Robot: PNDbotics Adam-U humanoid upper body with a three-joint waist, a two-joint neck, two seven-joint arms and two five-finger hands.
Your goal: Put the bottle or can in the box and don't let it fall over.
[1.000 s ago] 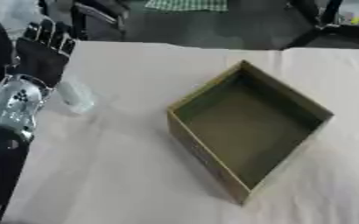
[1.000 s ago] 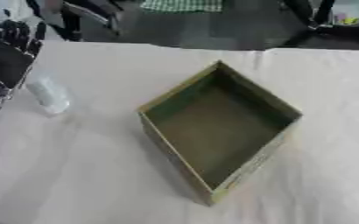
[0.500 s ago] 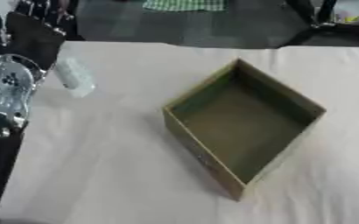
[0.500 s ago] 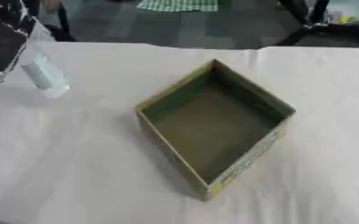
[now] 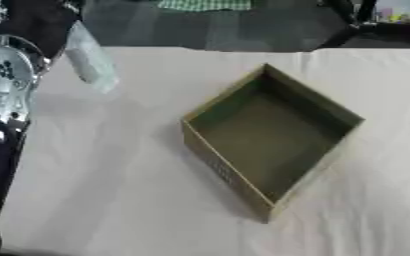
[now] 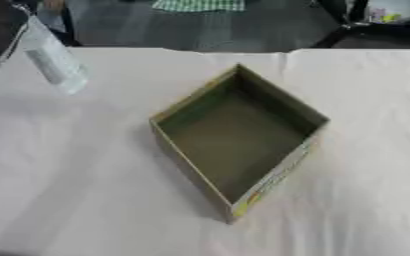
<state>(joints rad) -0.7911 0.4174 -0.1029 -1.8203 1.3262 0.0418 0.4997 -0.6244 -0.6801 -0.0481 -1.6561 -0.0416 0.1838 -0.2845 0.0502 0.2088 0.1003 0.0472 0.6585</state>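
Left eye view shows my left arm (image 5: 3,95) down the left edge, silver joint and black forearm; right eye view cuts nearly all of that off and leaves only a dark sliver in the top-left corner. Right eye view shows a coloured strip along the near right wall of the box (image 6: 235,145) that the left eye view doesn't give. The bottle (image 6: 55,62) is clear plastic, tilted with its top toward the upper left, over the far-left part of the white table (image 5: 112,200), well apart from the box and to its left. The box sits open and empty mid-table, turned so a corner points at me. The top of the bottle runs into the dark mass of my left hand (image 5: 33,22) at the upper-left corner, and the hand is holding the bottle. The bottle's base is clear of the cloth. My right hand shows in neither view. Far edge: dark floor, black stands, something checked.
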